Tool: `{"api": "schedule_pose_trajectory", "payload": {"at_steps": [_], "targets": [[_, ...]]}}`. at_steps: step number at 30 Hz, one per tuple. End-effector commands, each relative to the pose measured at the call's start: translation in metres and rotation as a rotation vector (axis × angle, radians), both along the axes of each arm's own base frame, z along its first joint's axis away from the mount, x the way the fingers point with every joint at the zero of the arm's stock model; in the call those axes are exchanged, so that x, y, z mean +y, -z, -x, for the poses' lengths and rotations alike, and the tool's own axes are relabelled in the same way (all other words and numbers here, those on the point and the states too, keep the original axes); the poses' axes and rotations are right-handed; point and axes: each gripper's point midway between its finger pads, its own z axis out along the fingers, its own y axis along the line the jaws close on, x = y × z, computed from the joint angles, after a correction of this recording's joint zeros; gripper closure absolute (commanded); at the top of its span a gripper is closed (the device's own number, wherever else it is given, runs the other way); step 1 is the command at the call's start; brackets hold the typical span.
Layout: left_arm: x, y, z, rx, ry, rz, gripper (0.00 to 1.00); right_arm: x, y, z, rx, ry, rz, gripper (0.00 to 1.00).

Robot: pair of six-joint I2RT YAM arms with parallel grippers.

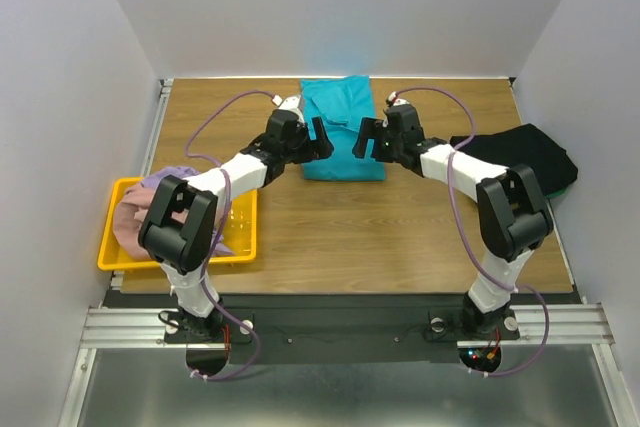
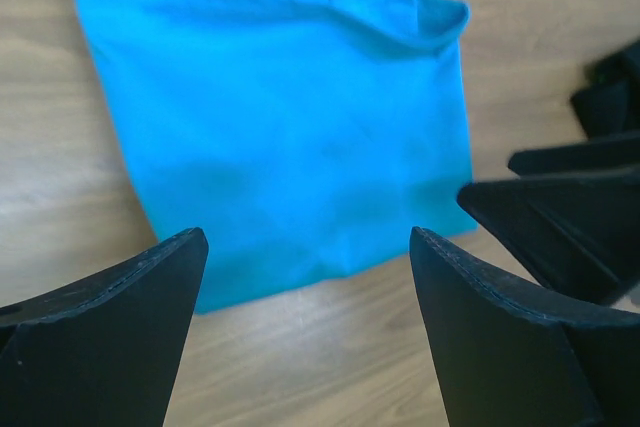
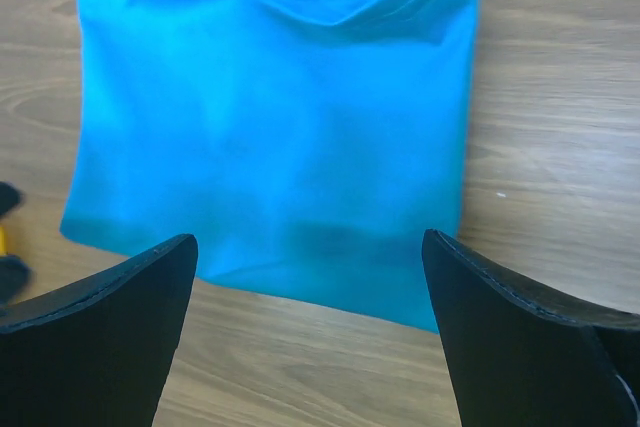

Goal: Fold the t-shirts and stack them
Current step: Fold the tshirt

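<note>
White walls (image 1: 60,97) close in the left, far and right sides of a wood-grain tabletop (image 1: 400,237), which stretches almost wall to wall. A metal rail (image 1: 340,325) carrying both arm bases runs along its near edge. The widest stretch of bare wood is the near middle, between the yellow tray (image 1: 230,259) at the left near edge and the right arm's base. Narrower bare strips flank the teal t-shirt (image 1: 342,127), which lies folded into a flat rectangle at the far centre, its far end close to the back wall. The black t-shirt (image 1: 525,152) sits bunched at the right edge, with a green edge showing beneath it. A dusty pink t-shirt (image 1: 125,222) and a lavender t-shirt (image 1: 165,177) are heaped in the tray, the lavender one spilling over its far rim. The left gripper (image 1: 322,139) and right gripper (image 1: 366,139) hover over the near end of the teal t-shirt, facing each other, each spread wide and released, with nothing between its fingers.
</note>
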Motion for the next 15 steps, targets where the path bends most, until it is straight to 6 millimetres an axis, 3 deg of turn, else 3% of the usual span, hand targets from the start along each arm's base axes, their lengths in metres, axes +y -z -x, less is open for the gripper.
{"api": "schedule_pose_trajectory", "payload": {"at_steps": [1,3,5,8,12,15], "targets": [[-0.033,-0.026,0.001,-0.060,0.104,0.137,0.06,0.034,-0.025,-0.017,-0.074,-0.107,-0.138,0.00],[-0.042,-0.026,0.001,-0.058,0.126,0.141,0.06,0.041,-0.025,-0.020,-0.078,-0.118,-0.177,0.00],[-0.048,-0.014,0.000,-0.041,0.137,0.131,0.06,0.041,-0.012,-0.023,-0.060,-0.097,-0.176,0.00],[-0.048,0.017,0.005,0.025,0.152,0.106,0.06,0.035,0.009,-0.023,-0.025,-0.064,-0.151,0.00],[-0.038,0.055,0.020,0.106,0.130,0.070,0.06,0.023,0.047,0.001,0.066,-0.037,-0.122,0.00],[-0.023,0.080,0.039,0.159,0.106,0.038,0.06,0.016,0.054,0.020,0.096,-0.025,-0.130,0.00]]}}
